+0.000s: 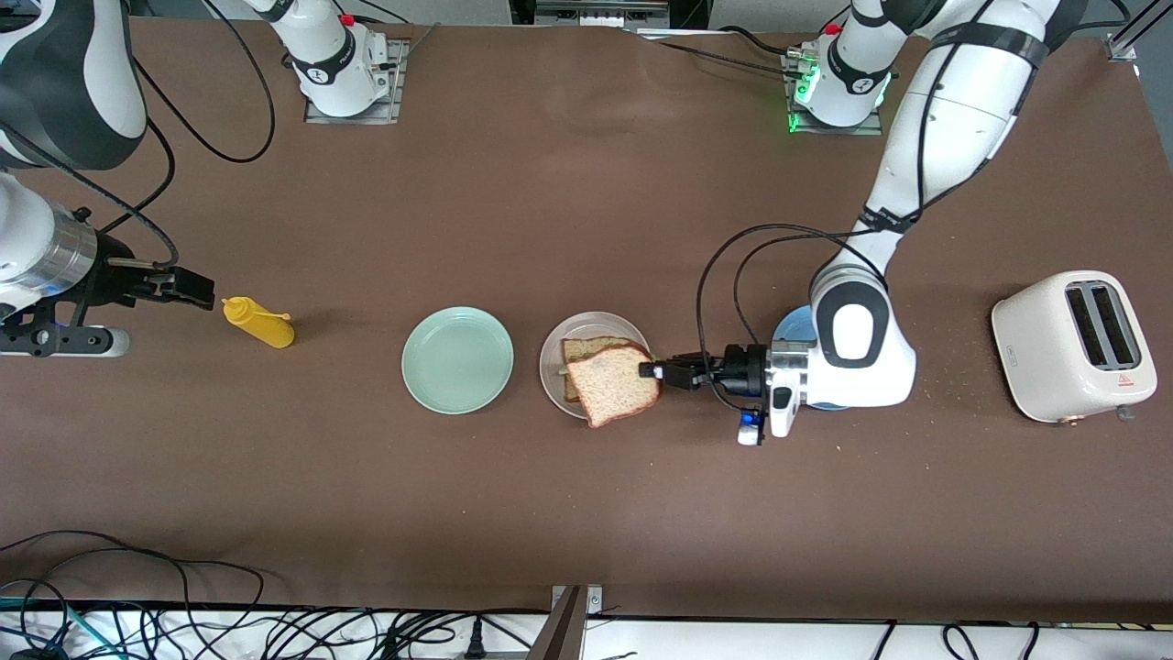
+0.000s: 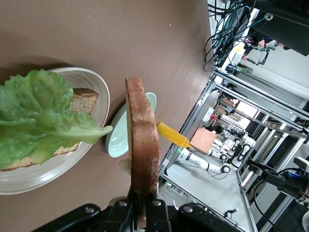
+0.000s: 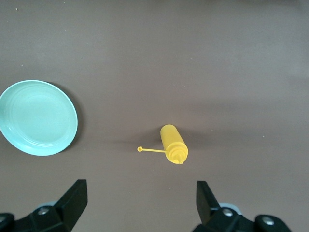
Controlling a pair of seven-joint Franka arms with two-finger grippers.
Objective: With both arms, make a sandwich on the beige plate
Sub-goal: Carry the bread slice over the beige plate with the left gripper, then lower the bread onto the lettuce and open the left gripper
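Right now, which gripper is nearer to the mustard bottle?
Right. The right gripper hangs open beside the bottle; the left gripper holds a bread slice over the beige plate.

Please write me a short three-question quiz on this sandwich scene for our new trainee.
1. True or false: the top bread slice already lies flat on the lettuce leaf.
2. Which gripper holds that slice? A) left gripper B) right gripper
3. What lies on the table beside the open right gripper?

Key:
1. False: the left gripper holds the slice above the beige plate, clear of the lettuce.
2. A.
3. The yellow squeeze bottle, toward the right arm's end from the mint-green plate.
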